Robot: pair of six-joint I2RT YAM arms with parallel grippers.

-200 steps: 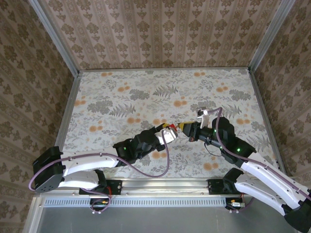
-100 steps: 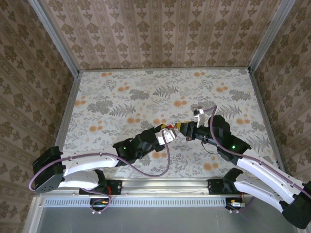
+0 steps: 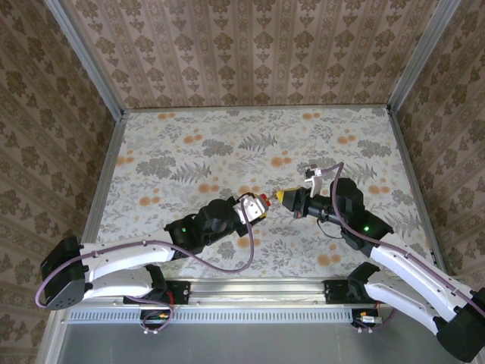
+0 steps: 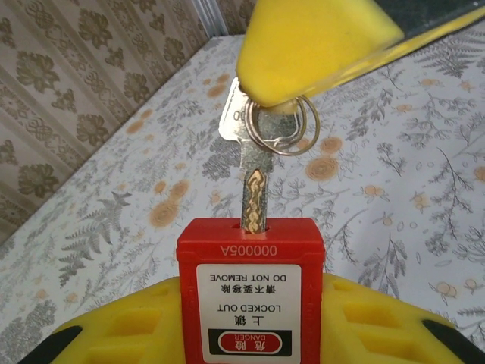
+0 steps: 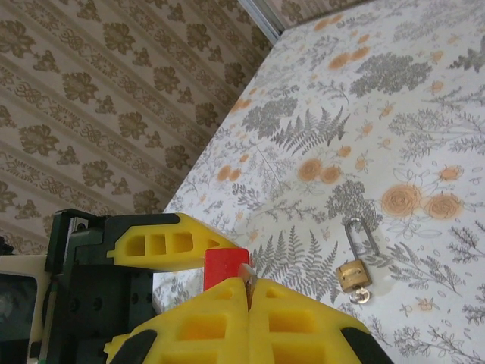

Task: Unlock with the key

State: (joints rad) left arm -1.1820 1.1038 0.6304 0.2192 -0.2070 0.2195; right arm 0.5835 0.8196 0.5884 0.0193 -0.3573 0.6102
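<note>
Much of the red lock (image 4: 250,284) was cut off by the bottom edge of the left wrist view, and its loop was hidden. The left tool (image 4: 250,318) gripped the lock, with a yellow pad (image 4: 129,326) on each side.

The key (image 4: 254,174) hung above it in the middle of that view, with a ring (image 4: 292,129) through its head. Its tip sat at the slot on top of the lock. I could not tell how deep it went.

At the bottom of the right wrist view, the right tool (image 5: 246,303) was clenched tight on the key. Only a thin edge of the key showed between its pads.

From above, the key was too small to make out.

The bench (image 3: 189,152) had a cloth with ferns and orange flowers on it. Walls (image 3: 250,45) with brown patterned paper stood around it. A small gold lock (image 5: 353,267) lay on the bench at the lower right of the right wrist view.
</note>
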